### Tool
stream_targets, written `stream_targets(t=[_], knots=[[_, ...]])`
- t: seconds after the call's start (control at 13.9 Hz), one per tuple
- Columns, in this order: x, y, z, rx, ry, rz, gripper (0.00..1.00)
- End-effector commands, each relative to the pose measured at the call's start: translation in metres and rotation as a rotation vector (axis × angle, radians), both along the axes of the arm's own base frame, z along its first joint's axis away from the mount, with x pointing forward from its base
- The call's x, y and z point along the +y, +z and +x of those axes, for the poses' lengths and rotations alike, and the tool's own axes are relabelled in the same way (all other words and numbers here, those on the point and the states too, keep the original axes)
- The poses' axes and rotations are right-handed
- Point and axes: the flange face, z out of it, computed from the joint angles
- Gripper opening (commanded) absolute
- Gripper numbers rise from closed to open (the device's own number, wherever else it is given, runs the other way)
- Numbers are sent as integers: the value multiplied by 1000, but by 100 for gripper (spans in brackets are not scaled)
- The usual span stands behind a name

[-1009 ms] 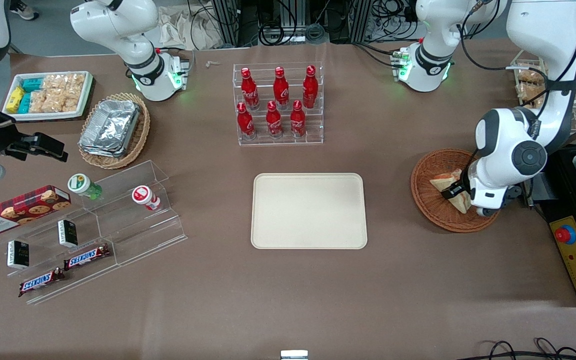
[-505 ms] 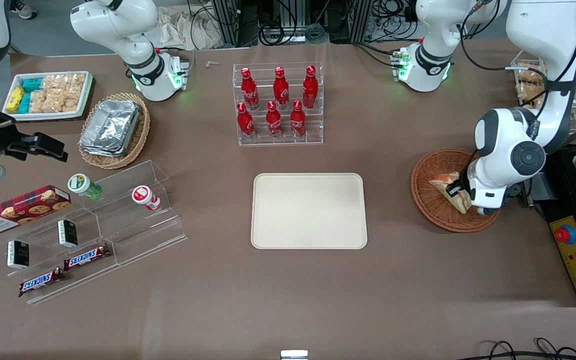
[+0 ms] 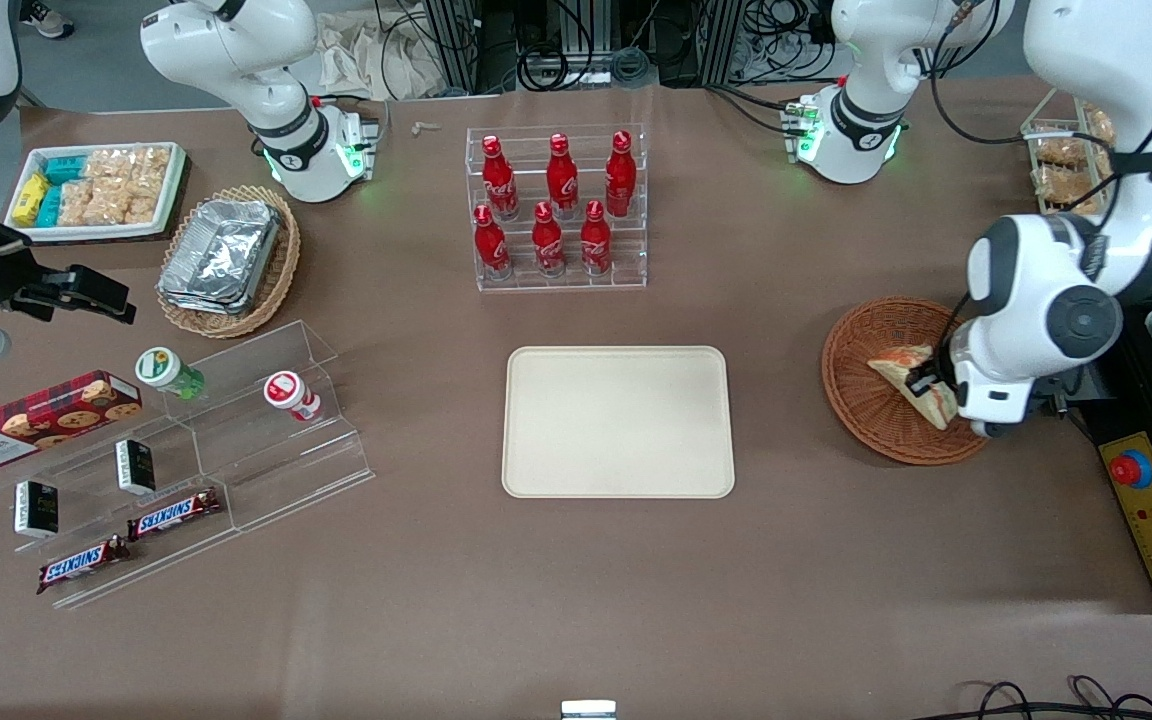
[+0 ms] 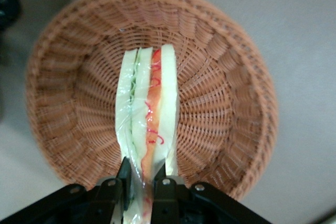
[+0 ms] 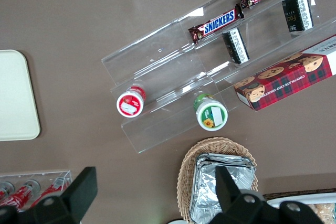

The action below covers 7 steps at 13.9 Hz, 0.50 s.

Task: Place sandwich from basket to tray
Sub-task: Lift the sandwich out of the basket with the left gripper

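At centre frame of the front view: tray (image 3: 619, 421), cream, flat, nothing on it, bare brown table (image 3: 786, 560) open on all four sides of its rim. At right of frame: basket (image 3: 861, 400), round woven wicker, holding one sandwich (image 3: 911, 375). Gripper (image 3: 928, 383) is clenched on the sandwich above the basket's floor; the white arm (image 3: 1046, 320) covers the basket's edge toward the working arm's end. Wrist view: sandwich (image 4: 147, 124) stands on edge, filling showing, fingers (image 4: 124, 178) pinching its cut-off end, basket (image 4: 226, 77) rim well apart at the top and sides.
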Motion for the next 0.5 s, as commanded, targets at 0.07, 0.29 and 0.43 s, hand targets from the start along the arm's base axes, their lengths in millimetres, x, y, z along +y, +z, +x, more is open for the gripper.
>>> stream_targets(t=[0.07,0.29,0.43], knots=[[-12,94,34,-12,-6,25,0],[-23,147,52,-42,-21,19,0],[-39,165,56,-71,-56,11,0]])
